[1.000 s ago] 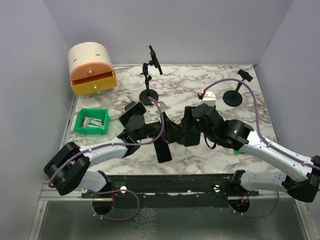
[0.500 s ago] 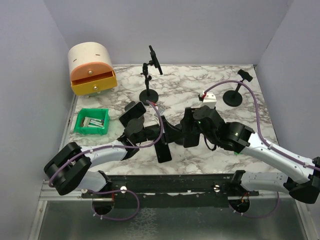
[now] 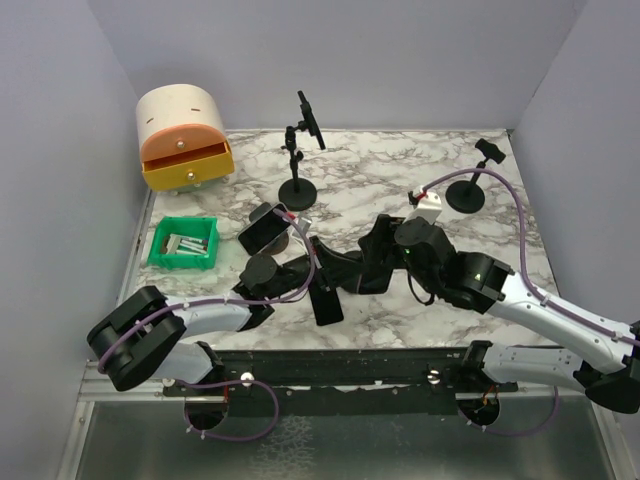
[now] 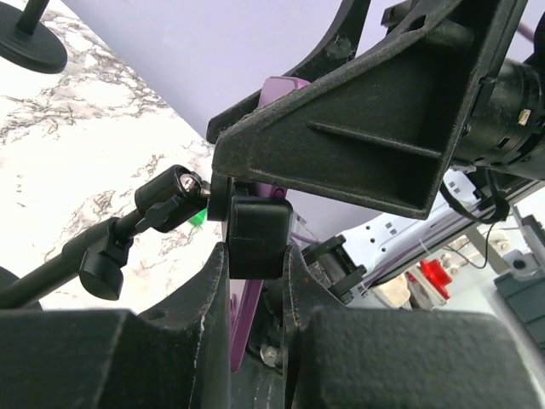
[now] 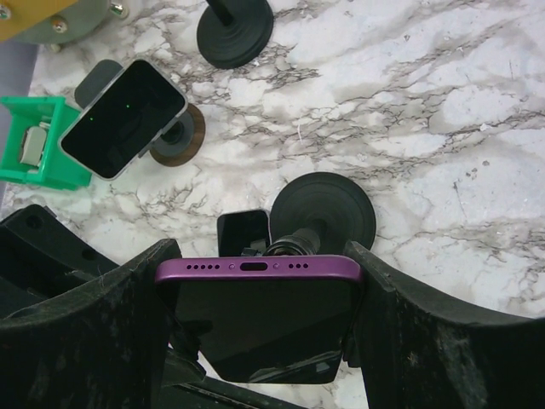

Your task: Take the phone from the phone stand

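While R jaws keep phone, L jaws have narrowed onto stand clamp.

Left tool clamped onto stand mount (both arms shifted slightly).

Marble table: green bin, drawer box, phone stand base, other stand bases.

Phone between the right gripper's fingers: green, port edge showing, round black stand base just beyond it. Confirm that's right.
One thing is wrong: the colour. The phone between the right gripper's fingers is purple, not green. The right wrist view shows this. The rest holds: its port edge is showing, and the round black stand base sits just beyond it.
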Motion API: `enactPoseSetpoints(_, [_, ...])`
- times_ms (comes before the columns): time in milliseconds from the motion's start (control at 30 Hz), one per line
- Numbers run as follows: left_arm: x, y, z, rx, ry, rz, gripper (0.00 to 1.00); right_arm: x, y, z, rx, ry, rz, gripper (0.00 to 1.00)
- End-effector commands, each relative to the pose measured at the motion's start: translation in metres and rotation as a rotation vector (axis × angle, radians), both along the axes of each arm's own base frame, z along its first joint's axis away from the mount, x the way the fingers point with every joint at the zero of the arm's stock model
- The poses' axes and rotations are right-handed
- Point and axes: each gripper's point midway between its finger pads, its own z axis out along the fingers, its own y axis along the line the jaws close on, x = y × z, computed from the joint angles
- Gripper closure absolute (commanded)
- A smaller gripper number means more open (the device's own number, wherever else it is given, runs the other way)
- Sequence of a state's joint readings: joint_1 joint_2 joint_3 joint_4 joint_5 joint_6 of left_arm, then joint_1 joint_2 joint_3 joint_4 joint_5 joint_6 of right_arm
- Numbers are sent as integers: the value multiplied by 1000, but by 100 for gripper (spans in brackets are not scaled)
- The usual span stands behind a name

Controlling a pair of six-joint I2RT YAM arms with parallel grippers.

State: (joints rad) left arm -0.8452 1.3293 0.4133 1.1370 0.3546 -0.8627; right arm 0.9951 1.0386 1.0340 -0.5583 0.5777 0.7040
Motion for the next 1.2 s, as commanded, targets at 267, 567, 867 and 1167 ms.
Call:
enactPoseSetpoints(267, [50, 34, -4, -162, 236, 267, 100, -9, -43, -25, -86, 28, -112, 100])
enactPoseSetpoints(567, [49, 25, -9, -171, 277, 213, 100, -12, -29, -16, 22, -7, -48, 100])
enactPoseSetpoints(867, [42, 3, -11, -187, 289, 87, 100, -20, -13, 28, 236, -142, 71, 100])
enactPoseSetpoints(1167, [51, -11, -11, -154, 271, 71, 100, -26, -10, 54, 269, -205, 136, 100])
